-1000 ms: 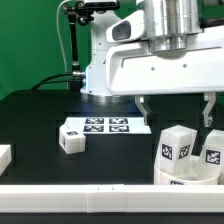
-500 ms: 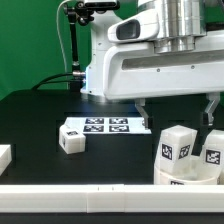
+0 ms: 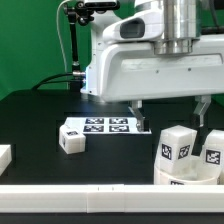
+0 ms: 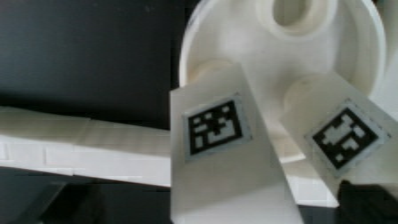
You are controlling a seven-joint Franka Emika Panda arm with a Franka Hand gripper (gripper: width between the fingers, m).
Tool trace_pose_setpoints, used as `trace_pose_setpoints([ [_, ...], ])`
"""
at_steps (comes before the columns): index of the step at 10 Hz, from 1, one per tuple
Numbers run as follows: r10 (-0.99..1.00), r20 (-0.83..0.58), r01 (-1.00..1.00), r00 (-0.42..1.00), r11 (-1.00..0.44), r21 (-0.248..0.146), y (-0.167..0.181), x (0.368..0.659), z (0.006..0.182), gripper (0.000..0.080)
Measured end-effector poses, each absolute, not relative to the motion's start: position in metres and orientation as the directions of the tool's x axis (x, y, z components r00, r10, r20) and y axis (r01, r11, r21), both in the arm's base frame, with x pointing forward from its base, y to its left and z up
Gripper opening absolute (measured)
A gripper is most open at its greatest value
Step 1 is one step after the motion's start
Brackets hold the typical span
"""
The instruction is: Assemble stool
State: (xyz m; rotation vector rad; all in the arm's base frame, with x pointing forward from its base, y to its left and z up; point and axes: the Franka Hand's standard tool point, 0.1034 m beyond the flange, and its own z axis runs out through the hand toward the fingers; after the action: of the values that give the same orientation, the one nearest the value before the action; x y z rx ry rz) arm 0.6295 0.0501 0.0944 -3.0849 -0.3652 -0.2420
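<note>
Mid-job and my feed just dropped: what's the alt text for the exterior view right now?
The open claw hangs above two tagged stool legs standing upright on the seat disc at the exterior view's right. A third leg lies beside the marker board on the black table.

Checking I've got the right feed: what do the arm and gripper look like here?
The arm is glossy white with rounded shells and a silver-grey cylindrical wrist. The gripper has a wide, boxy white body and two thin grey fingers. I see no markings on it.
</note>
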Motion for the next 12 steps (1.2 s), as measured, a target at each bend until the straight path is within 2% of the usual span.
trace_pose_setpoints([
  [3, 0.399, 0.141, 0.399, 0.906, -0.916, 0.033, 0.0462, 0.6298, 0.0913, 0.0649],
  [7, 0.360, 0.135, 0.360, 0.923, -0.932, 0.028, 0.0473, 0.6283, 0.0876, 0.0637],
  [8, 0.359, 0.135, 0.359, 0.923, -0.933, 0.028, 0.0468, 0.6282, 0.0876, 0.0467],
  [9, 0.356, 0.135, 0.356, 0.925, -0.934, 0.028, 0.0459, 0.6282, 0.0875, 0.0337],
  [12, 0.308, 0.136, 0.308, 0.941, -0.951, 0.021, 0.0452, 0.6282, 0.0874, 0.0337],
])
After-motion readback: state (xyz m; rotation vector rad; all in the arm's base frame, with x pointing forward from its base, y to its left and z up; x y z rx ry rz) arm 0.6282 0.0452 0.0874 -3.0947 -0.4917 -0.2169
